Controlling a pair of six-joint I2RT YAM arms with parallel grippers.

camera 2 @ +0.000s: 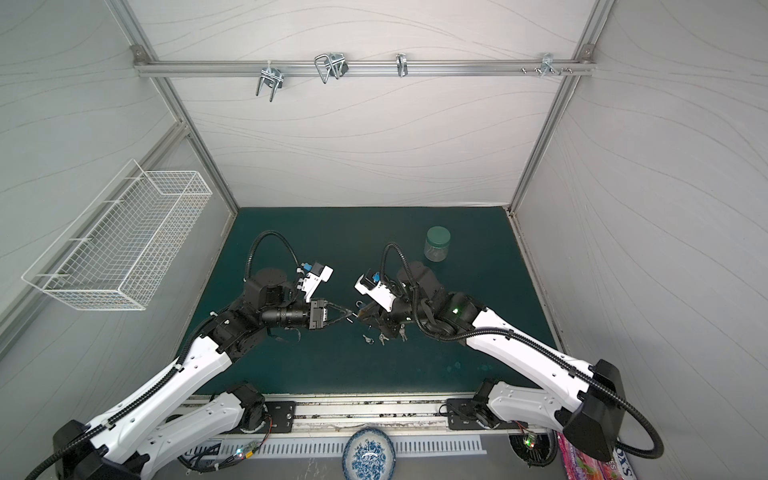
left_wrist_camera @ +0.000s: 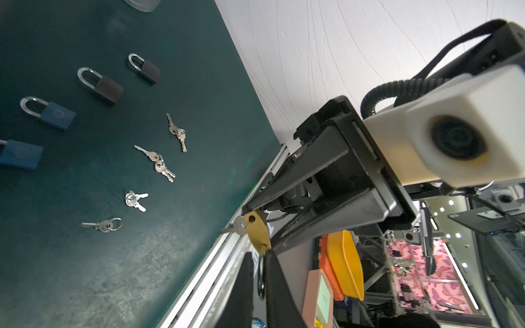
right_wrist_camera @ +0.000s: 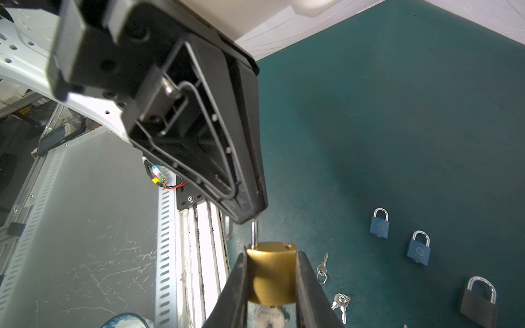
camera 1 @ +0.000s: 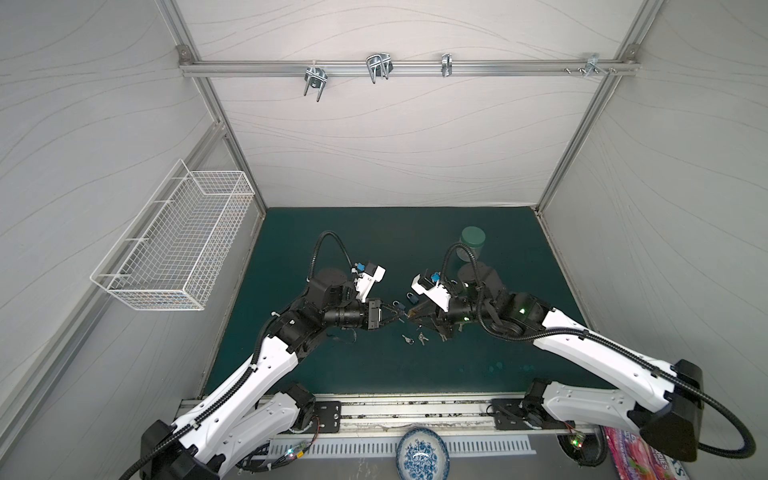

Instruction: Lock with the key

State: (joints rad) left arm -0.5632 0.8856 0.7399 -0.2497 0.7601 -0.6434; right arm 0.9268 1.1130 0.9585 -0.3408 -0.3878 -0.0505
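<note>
Padlock (right_wrist_camera: pixel 271 272), brass, key (right_wrist_camera: pixel 267 318) in its base, held above the green worktop (camera 1: pixel 332 365) in the right claw (right_wrist_camera: pixel 272 252). Left claw (right_wrist_camera: pixel 252 211) closed on its shackle (right_wrist_camera: pixel 254 233). Bowl (camera 1: pixel 422 455) out front, loose keys (camera 1: pixel 409 340) on the worktop, jar (camera 1: pixel 473 243) farther back, basket (camera 1: pixel 174 249) on left wall (camera 1: pixel 83 124), hooks (camera 1: pixel 378 66) on rear rail (camera 1: pixel 498 65).

Both arms reach in from the near edge, forearms low, tips nearly nose to nose mid-scene. Right gripper (right_wrist_camera: pixel 272 254) has its jaws clamped on a gold brass padlock (right_wrist_camera: pixel 272 284). Left gripper (camera 1: pixel 400 316) jaws are pinched tight on its shackle (right_wrist_camera: pixel 254 231).
</note>
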